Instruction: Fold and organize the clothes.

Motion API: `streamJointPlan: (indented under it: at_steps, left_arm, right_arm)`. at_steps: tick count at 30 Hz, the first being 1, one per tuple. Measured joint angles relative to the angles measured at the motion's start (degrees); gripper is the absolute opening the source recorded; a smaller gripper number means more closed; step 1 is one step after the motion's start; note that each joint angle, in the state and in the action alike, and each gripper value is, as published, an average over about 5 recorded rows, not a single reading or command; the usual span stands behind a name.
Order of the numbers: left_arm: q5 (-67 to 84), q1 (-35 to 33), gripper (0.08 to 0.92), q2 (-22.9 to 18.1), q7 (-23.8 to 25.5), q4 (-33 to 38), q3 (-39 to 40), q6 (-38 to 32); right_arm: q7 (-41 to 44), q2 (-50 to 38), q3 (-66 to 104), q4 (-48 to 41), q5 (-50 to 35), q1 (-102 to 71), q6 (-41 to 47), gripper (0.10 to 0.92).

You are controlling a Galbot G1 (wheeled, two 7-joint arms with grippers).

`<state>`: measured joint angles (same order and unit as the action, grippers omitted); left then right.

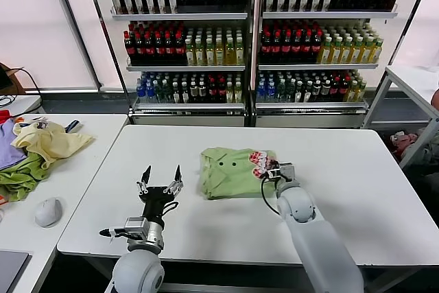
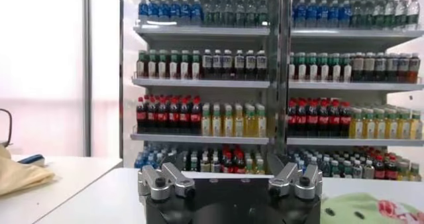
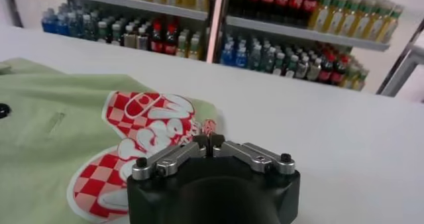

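Light green shirt, red-and-white checkered print

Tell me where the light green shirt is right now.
In the head view the light green shirt lies folded mid-table, before the bottle shelves, the right hand at its right edge.

Bare table all round shirt; bottle shelves well behind, no obstacle nr.

Shirt: soft matt cotton cloth. Table: smooth white, slight sheen. Right claw: matt black, metal links.
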<state>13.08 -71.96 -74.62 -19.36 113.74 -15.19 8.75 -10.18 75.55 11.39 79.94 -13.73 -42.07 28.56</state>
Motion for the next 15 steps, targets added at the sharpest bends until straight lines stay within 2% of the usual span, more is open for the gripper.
streamJointPlan:
  at_steps: [4, 9, 15]
  left_arm:
    - [-0.4, -0.4, 0.823, 0.0, 0.2, 0.5, 0.2, 0.0]
    - [-0.9, -1.0, 0.823, 0.0, 0.7, 1.3, 0.5, 0.0]
    - [-1.8, -1.9, 0.823, -0.2, 1.3, 2.4, 1.1, 0.1]
  right_arm:
    - [2.0, -1.7, 0.8, -0.2, 1.3, -0.1, -3.3, 0.161]
    - [2.6, -3.3, 3.2, 3.7, 1.9, -3.5, -8.2, 0.305]
    - [2.8, -4.7, 8.2, 12.6, 1.5, -11.7, -12.4, 0.478]
